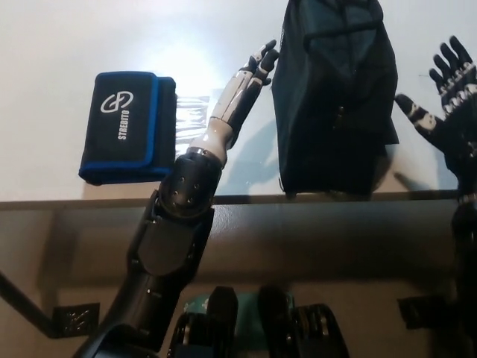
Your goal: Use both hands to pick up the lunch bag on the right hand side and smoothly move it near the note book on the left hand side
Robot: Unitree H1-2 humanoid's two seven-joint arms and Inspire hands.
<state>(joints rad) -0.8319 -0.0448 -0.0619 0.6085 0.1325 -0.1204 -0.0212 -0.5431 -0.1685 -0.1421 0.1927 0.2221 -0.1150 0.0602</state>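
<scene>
— Where's the bag right now?

— Standing upright on the white table, right of middle, close to the front edge. My left hand is reaching across to it — fingers straight and held together, the tips just at its left side, like a flat paddle. Whether they press the fabric, I can't tell.

— And the right hand?

— Out beyond the bag's right side, fingers fanned wide, not touching. I read that as one palm per side, because a soft bag wants squeezing between two flats rather than pinching.

— The notebook?

— Black with a blue border, lying flat at the far left, apart from the bag — my left forearm runs between them. Nothing's lifted yet; I'd say the right hand must close in first.
</scene>
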